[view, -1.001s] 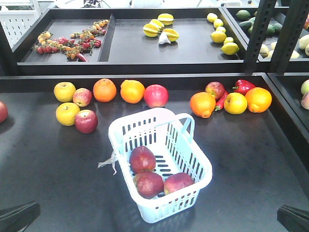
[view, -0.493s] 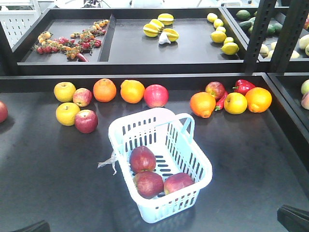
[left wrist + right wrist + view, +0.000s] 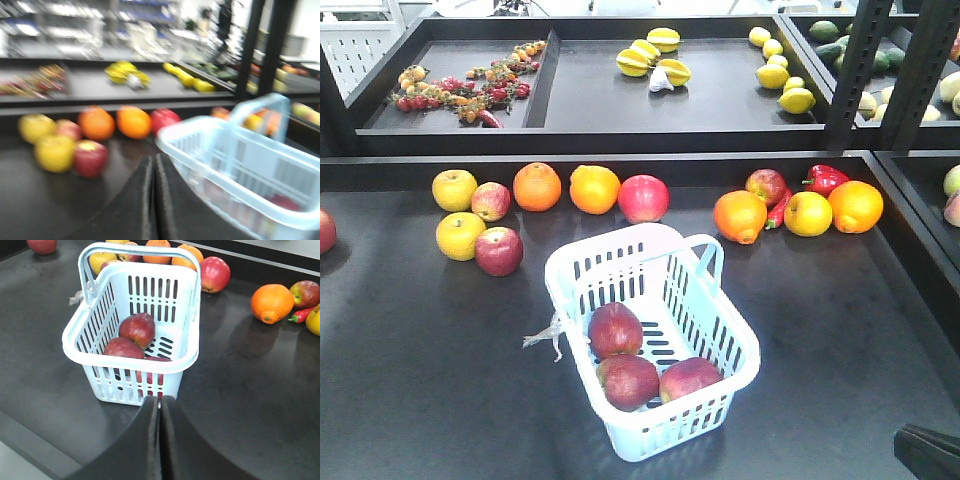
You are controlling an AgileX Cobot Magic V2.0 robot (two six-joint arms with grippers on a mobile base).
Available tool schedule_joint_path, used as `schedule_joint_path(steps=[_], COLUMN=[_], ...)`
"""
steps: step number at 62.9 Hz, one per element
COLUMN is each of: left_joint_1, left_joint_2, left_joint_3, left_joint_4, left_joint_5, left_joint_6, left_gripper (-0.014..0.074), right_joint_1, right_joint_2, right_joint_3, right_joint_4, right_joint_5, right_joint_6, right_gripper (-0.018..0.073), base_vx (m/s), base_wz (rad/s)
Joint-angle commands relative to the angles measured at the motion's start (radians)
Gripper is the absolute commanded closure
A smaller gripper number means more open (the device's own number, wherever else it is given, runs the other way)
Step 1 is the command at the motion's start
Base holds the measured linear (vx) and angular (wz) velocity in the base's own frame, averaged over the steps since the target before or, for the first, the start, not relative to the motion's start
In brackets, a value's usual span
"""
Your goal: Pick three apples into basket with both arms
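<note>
Dark and matte, the desk (image 3: 420,340) fills the near ground, with black produce shelves behind it. Both wrist views show fingers pressed together on nothing: the right end effector (image 3: 160,407) sits closed just in front of the pale blue-white slotted plastic basket (image 3: 130,358), and the left end effector (image 3: 153,162), blurred, is closed beside that basket, apart from it. Inside the basket lie the three dark red apples (image 3: 616,330), packed close together on the slotted floor. Outward along the back edge sit oranges (image 3: 537,186), yellow apples (image 3: 454,189) and a red pepper (image 3: 826,178). Judging by this, the picking looks finished; the next move probably calls only for keeping clear of the basket handles.
</note>
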Motion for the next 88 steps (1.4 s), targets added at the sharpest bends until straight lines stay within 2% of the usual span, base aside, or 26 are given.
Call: schedule_joint_path(steps=[1,15,31,88], left_joint_1=[0.073,0.23,0.354,0.357], left_joint_2=[-0.084,-0.082,-0.082,-0.079], left_joint_3=[0.025,0.025,0.025,0.024], left_joint_4=[-0.005,-0.005,-0.006,-0.005], left_joint_5=[0.028,0.021,-0.009,-0.009], left_joint_6=[0.049,0.045,0.045,0.045], left_gripper=[0.0604,0.0604,0.0604,0.0604], right_joint_1=[-0.002,-0.002,-0.002,-0.002], right_joint_2=[0.007,0.007,0.007,0.007], right_joint_3=[-0.026,-0.026,-0.026,-0.026], right_joint_4=[0.013,0.013,0.013,0.013], right_joint_5=[-0.058,-0.058,-0.058,-0.058], right_joint_6=[-0.001,-0.001,-0.001,-0.001], right_gripper=[0.0564,0.0564,0.0564,0.0564], base_vx=[0.0,0.0,0.0,0.0], base_wz=[0.0,0.0,0.0,0.0])
